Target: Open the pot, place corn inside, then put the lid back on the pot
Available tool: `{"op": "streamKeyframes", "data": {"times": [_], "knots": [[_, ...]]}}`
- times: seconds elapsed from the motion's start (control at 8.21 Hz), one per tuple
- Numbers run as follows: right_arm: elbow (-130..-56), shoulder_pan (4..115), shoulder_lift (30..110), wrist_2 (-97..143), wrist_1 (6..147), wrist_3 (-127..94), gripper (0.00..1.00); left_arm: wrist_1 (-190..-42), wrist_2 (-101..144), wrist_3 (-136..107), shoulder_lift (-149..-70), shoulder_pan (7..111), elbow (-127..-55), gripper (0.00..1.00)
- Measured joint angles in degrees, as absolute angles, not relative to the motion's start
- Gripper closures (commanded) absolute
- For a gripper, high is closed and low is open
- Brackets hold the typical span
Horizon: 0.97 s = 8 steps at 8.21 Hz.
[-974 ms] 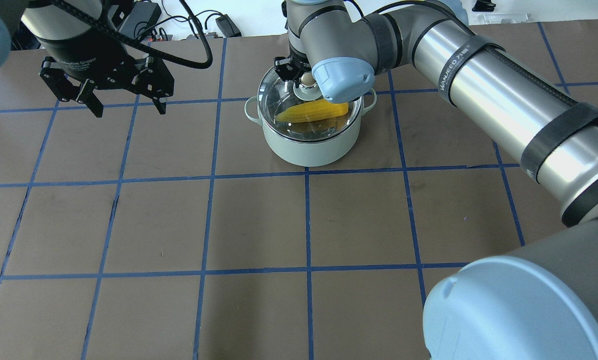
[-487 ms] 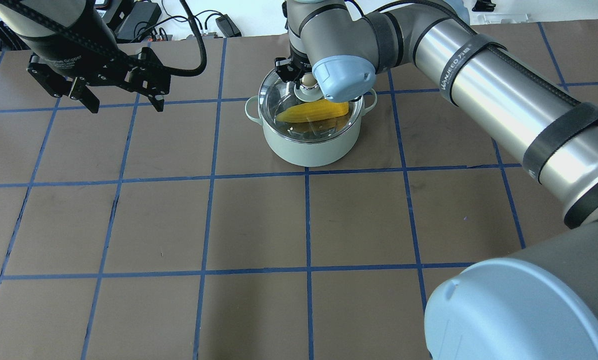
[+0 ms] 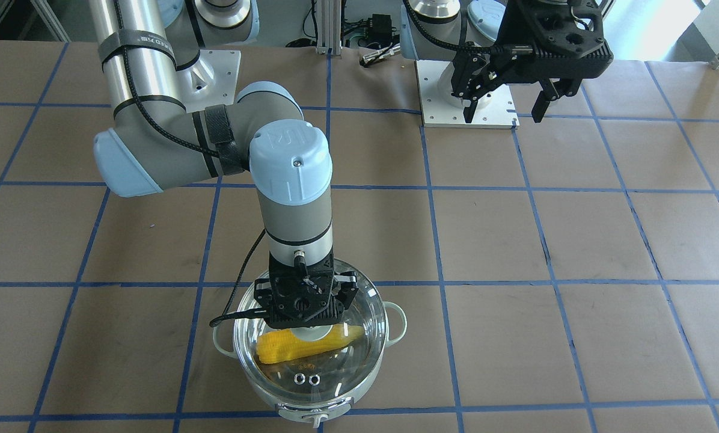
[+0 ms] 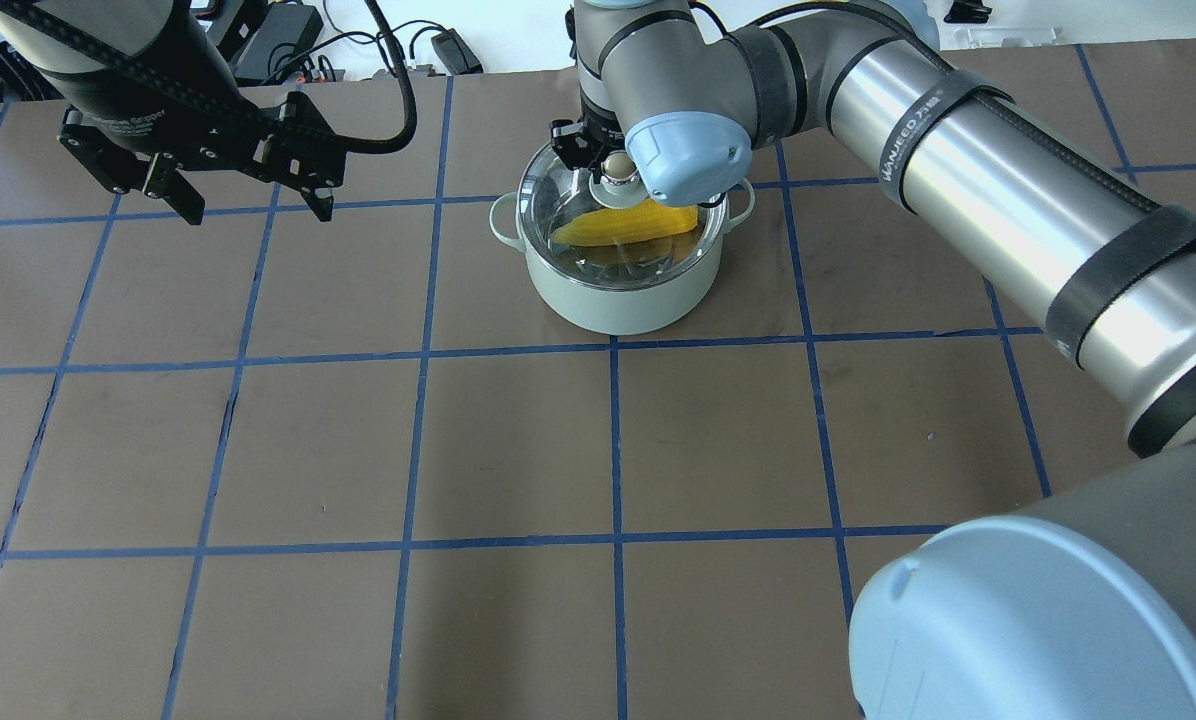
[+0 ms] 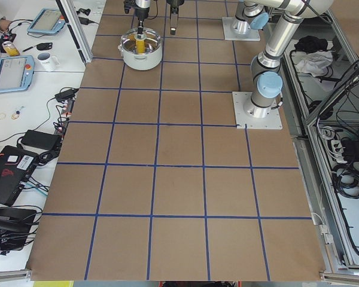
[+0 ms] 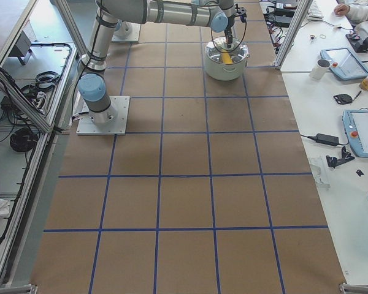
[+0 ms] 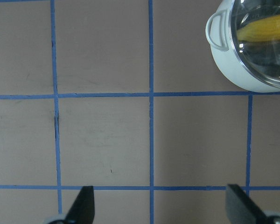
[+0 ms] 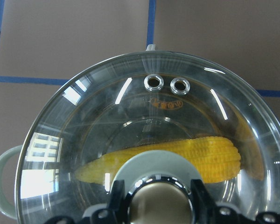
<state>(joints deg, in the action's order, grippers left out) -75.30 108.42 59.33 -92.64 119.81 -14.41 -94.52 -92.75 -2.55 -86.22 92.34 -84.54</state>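
Clamping the round beige knob [image 4: 615, 165] from above, the right end effector [image 8: 159, 205] stands narrow, its two black fingers [image 8: 115, 200] set against the knob's opposite sides, so it holds the clear glass domed lid [image 8: 130, 107]. Directly under this end effector the lid sits level on the rim of the round pale mint-green pot [image 4: 618, 300] with a shiny steel lining, covering it all round. Below the fingers, seen through the glass, the bright yellow ribbed corn cob [image 8: 196, 154] lies on its side inside the pot, its pointed end toward the loop handle [image 8: 0, 186] at the wrist view's left edge. Two small metal vent rings [image 8: 153, 82] sit in the glass just ahead of the fingers, on the side away from the robot's base. The pot stands on the brown desk [image 4: 518, 450] marked with blue tape lines. The left end effector [image 4: 258, 205] hangs above the desk with its fingers spread wide; the pot is well apart from it, toward the right arm's side, showing only in the top right corner of its wrist view.
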Motion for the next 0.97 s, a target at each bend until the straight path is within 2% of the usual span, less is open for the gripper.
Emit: {"op": "streamKeyframes", "data": {"times": [0.24, 0.37, 0.49, 0.97], "knots": [[-75.32, 108.43, 59.29, -92.67, 119.84, -14.35, 0.33, -94.37, -92.81, -2.55, -86.22, 92.37, -84.55, 0.00], [-75.32, 108.42, 59.27, -92.70, 119.86, -14.13, 0.10, -94.34, -92.89, -2.59, -86.24, 92.37, -84.55, 0.00], [-75.32, 108.43, 59.25, -92.72, 119.86, -13.82, 0.00, -94.35, -92.98, -2.61, -86.24, 92.38, -84.55, 0.00], [-75.28, 108.15, 60.03, -92.69, 119.79, -13.33, 0.00, -94.39, -93.07, -2.64, -86.15, 92.38, -84.55, 0.00]]}}
